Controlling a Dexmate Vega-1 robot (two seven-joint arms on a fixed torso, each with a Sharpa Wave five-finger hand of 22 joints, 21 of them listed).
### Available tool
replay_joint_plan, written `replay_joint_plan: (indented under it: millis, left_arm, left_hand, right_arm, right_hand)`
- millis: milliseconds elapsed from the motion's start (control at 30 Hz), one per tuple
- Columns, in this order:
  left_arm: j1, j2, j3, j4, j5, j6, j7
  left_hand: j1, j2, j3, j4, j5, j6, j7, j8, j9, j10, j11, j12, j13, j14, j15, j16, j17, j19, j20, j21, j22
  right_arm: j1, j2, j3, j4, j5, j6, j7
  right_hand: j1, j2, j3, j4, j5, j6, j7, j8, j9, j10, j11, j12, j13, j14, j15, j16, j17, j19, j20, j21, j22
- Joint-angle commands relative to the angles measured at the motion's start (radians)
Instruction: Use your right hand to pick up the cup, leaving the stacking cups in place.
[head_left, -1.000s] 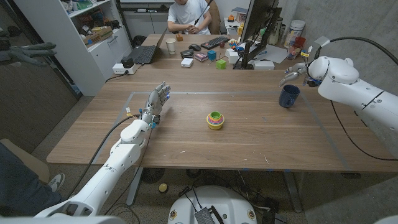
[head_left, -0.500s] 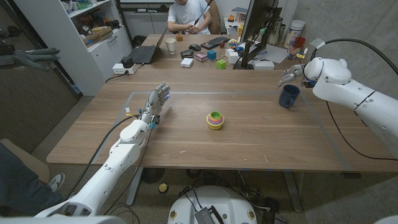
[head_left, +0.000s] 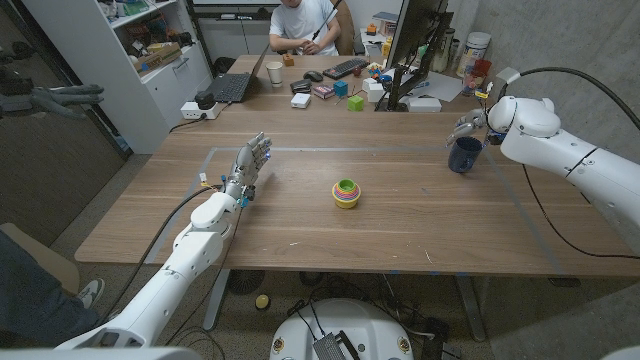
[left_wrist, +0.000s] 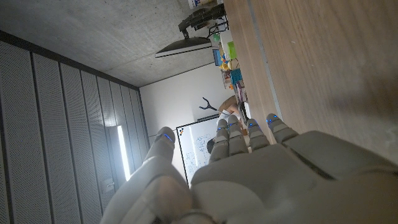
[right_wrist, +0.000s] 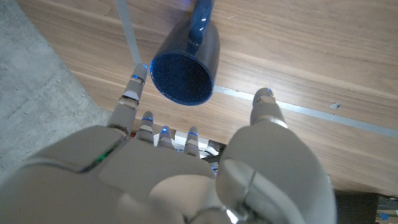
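Big brown wooden table (head_left: 400, 225) carries everything; grey tape lines run across it. My white right arm comes in from the far right side, and my right hand (head_left: 472, 121) hovers just above and behind the dark blue glossy cup (head_left: 464, 153), which stands upright near the table's far right edge, by a tape line. In the right wrist view that right hand (right_wrist: 186, 168) has its fingers (right_wrist: 127, 99) spread apart with the thumb out to one side, holding nothing, and the cup (right_wrist: 186, 67) sits open-mouth-up just beyond the fingertips, handle pointing away from my palm. My left hand (head_left: 250, 166) waits on the left of the table, fingers straight and close together, empty, well apart from the cup. Small stack of nested multicoloured plastic cups (head_left: 346, 192) sits mid-table, well clear of the blue one, so I judge there's little risk of knocking it. Step in hand, I reckon: closing in for the grasp. To do it well I'd lower the hand so thumb and fingers straddle the cup's wall, keep the wrist steady, close round the body rather than the rim, then lift straight up.
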Motion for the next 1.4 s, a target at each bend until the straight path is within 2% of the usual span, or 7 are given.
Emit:
replay_joint_plan:
  millis: [33,367,1400]
  left_arm:
    - [0.011,0.011,0.001,-0.022,0.007,0.023,0.023]
    - [0.013,0.014,0.003,-0.027,0.008,0.032,0.032]
    - [-0.014,-0.001,0.017,0.010,0.016,0.032,0.026]
  left_hand:
    - [0.002,0.006,0.007,0.000,0.007,-0.007,0.000,-0.004,0.005,0.003,-0.002,0.000,0.004,0.004,0.006,0.009,0.003,0.001,0.012,0.007,0.002]
    - [0.004,0.007,0.008,-0.001,0.007,-0.012,-0.002,-0.005,0.005,0.002,-0.003,0.000,0.004,0.004,0.012,0.008,0.003,0.002,0.016,0.007,0.002]
    - [0.005,0.007,0.007,0.000,0.006,-0.013,-0.004,-0.003,0.005,0.001,-0.007,-0.001,0.005,0.001,0.052,0.007,0.003,-0.002,0.022,0.006,0.002]
  right_arm:
    - [0.014,0.021,-0.016,0.066,0.004,0.023,-0.005]
    - [0.036,0.043,-0.032,0.128,0.011,0.057,0.001]
    - [0.057,0.068,-0.062,0.216,0.018,0.064,-0.007]
  right_hand:
    - [0.003,-0.001,-0.004,0.004,0.004,0.005,0.003,0.005,0.002,0.002,0.001,0.004,0.001,0.003,0.005,0.001,0.003,0.011,0.003,-0.002,0.001]
    - [0.001,0.000,-0.006,0.006,0.004,0.010,0.001,0.007,0.002,0.006,0.001,0.005,0.001,0.007,0.002,0.001,0.003,0.016,0.003,-0.004,0.000]
    - [0.008,0.008,-0.010,0.006,0.005,0.022,-0.004,0.009,0.002,0.031,-0.003,0.009,0.001,0.030,-0.010,0.007,0.004,0.031,0.003,-0.014,0.000]
